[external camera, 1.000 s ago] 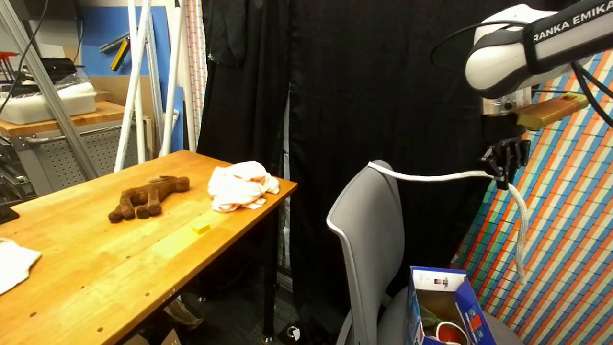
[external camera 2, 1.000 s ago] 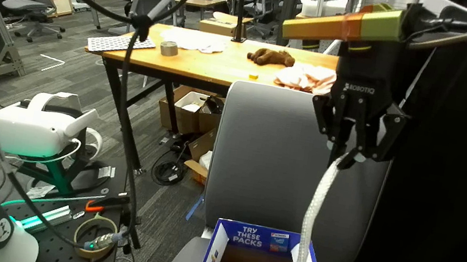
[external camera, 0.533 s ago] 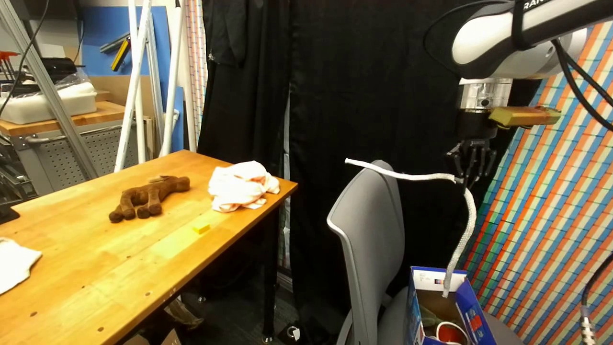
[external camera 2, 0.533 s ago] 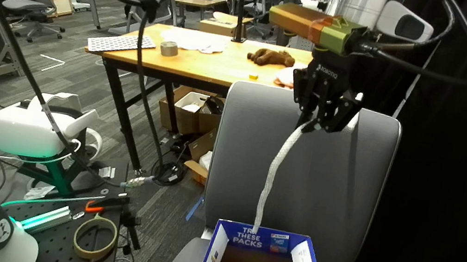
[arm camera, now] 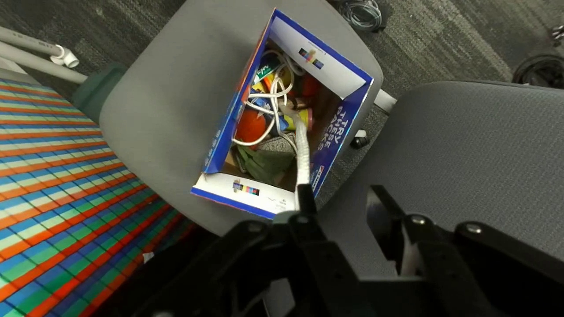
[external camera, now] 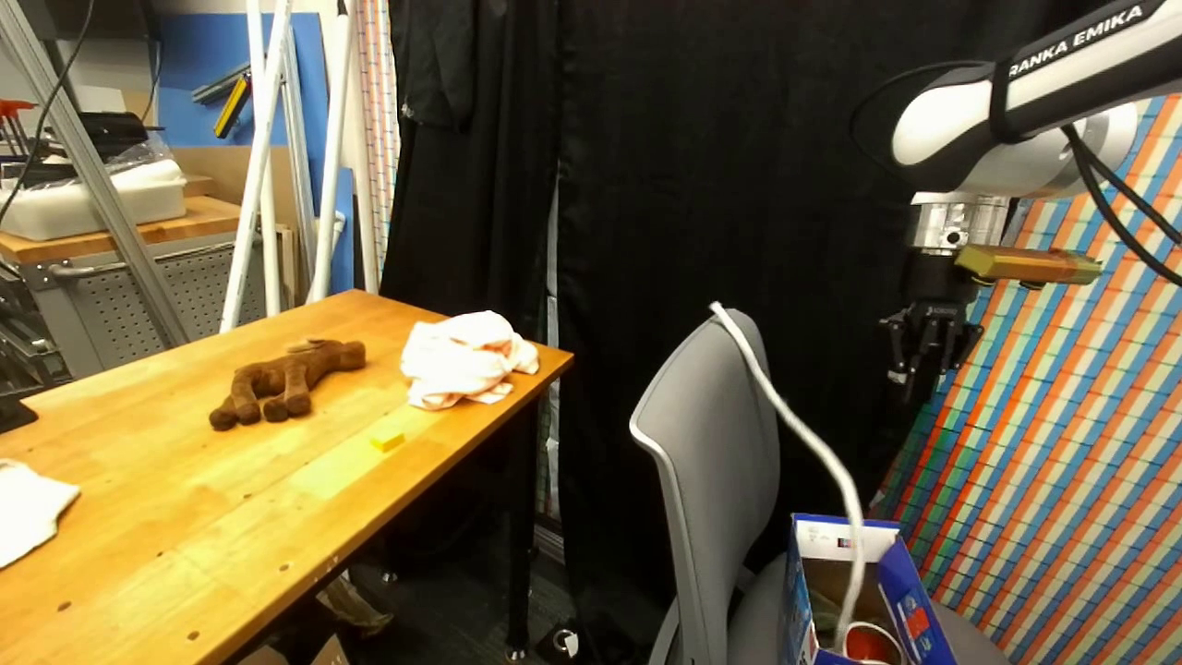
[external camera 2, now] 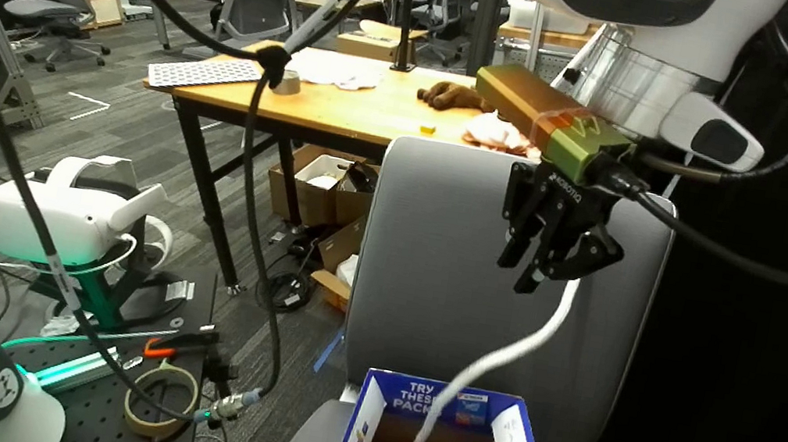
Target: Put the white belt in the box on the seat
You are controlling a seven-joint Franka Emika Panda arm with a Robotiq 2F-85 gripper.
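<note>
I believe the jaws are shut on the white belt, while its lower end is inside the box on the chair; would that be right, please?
Not quite: the jaws stand open, as the wrist view shows, and in an exterior view the white belt runs clear of them. The rest is right: its lower end is inside the box on the chair.

box [arm camera: 317,57] stands on seat [arm camera: 167,97] before backrest [external camera 2: 451,262]; belt [external camera 2: 499,358] extends partly inside. on table [external camera: 166,517], toy [external camera: 282,374] lies between two cloths [external camera: 466,360], block [external camera: 388,441] nearby.
</note>
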